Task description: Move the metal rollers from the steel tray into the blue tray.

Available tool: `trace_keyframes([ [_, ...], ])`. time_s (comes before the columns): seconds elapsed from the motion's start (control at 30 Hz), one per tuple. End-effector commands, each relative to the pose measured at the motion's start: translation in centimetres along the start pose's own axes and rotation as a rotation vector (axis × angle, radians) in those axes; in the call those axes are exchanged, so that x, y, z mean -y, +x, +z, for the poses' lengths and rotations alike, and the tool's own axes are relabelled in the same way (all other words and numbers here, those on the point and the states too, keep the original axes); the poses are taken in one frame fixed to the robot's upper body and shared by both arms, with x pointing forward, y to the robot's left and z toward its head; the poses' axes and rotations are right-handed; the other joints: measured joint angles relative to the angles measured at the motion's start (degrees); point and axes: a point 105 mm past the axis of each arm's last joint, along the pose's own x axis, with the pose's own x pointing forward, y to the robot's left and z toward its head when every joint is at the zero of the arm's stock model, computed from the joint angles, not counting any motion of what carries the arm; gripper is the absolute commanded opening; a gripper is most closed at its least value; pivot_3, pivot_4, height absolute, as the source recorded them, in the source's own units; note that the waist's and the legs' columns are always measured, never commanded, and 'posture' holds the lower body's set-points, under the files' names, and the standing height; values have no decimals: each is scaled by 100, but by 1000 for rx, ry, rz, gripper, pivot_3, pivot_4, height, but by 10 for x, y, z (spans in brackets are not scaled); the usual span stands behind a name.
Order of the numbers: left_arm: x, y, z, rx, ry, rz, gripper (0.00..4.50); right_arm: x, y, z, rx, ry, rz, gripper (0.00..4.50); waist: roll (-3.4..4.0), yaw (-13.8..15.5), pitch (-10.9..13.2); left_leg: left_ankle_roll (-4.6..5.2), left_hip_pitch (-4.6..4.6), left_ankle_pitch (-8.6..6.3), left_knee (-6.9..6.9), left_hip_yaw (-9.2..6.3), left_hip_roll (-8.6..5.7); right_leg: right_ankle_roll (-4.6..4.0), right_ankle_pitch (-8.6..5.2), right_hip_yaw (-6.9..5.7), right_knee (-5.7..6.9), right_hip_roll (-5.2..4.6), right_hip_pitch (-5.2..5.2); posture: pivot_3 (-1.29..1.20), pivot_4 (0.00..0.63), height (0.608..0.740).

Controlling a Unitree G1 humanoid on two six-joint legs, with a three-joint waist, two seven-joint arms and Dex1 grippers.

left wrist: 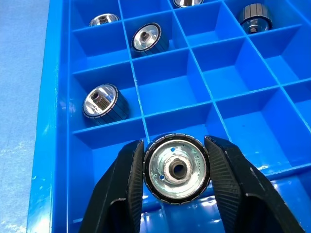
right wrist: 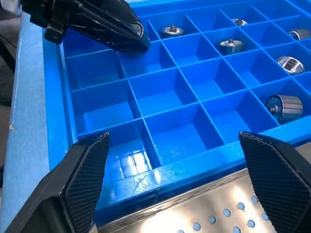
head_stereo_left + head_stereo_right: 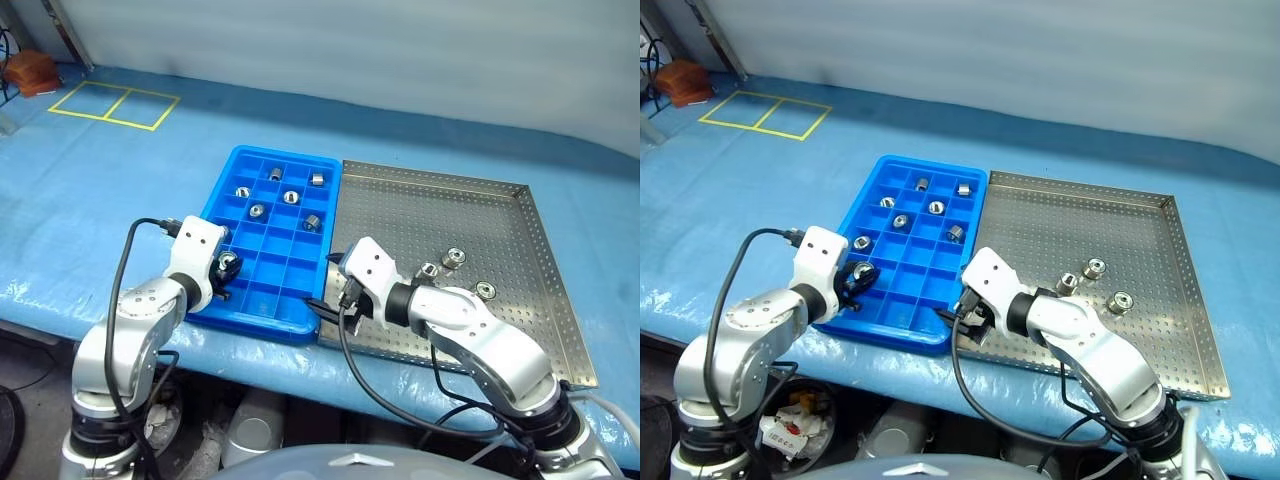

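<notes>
Blue tray [image 3: 262,312]: seven metal rollers [image 3: 291,197] placed. Steel tray [image 3: 520,300]: three left. Left tool [image 1: 176,194] clamped on an eighth roller [image 1: 176,168] above a compartment; right tool [image 2: 175,179] wide open, empty.

You see glossy blue plastic on the blue tray [image 3: 222,195]; beside it, the steel tray [image 3: 520,260] is perforated matt metal, its metal rollers [image 3: 455,258] mirror-shiny.

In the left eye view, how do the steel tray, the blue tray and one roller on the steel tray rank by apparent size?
1. Steel tray, largest.
2. Blue tray, clearly narrower.
3. Roller, by far the smallest.
</notes>
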Motion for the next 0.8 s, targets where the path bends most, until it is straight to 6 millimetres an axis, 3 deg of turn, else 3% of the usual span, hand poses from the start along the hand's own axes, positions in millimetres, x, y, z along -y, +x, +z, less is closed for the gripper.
trace_keyframes([
  [0.03,2,7,17,63,22,-16,1674,-1,-7,11,46,-21,-27,4500,0,-21,0,-1,0,0,1,0,0,0,0,-1,0,0,0,315,150,740],
  [0.17,9,13,20,60,32,-60,1674,-1,-10,9,40,-11,-48,4500,0,-97,0,-1,-6,0,-1,1,-2,-3,2,0,-5,-2,-1,276,150,740],
  [0.43,3,14,1,-51,-31,-33,1674,-1,-15,7,35,9,-86,4500,1,-312,-1,-1,-4,1,-5,-9,-3,-3,-2,-8,-4,-3,2,251,150,740],
  [0.47,0,13,0,-55,-32,-23,2392,-1,-15,6,35,12,-90,4500,1,-340,0,-2,1,1,-5,-8,-2,-3,-3,-8,-4,-4,7,251,150,740],
  [0.67,-4,7,2,-46,-36,-21,4273,0,-16,4,33,23,-99,4500,1,-488,0,-4,2,3,-6,-8,-1,-3,-2,-7,-4,-4,6,259,150,740],
  [0.7,-3,6,5,-33,-35,-29,4478,-1,-16,4,33,23,-98,4500,1,-501,0,-5,2,3,-8,-8,-1,-3,-2,-7,-4,-3,5,268,150,740],
  [0.8,6,1,35,112,-52,-103,4478,1,-16,6,38,20,-104,4500,0,-521,1,-5,-2,3,-11,-12,-1,-5,-2,-8,-4,-3,1,257,150,740],
])
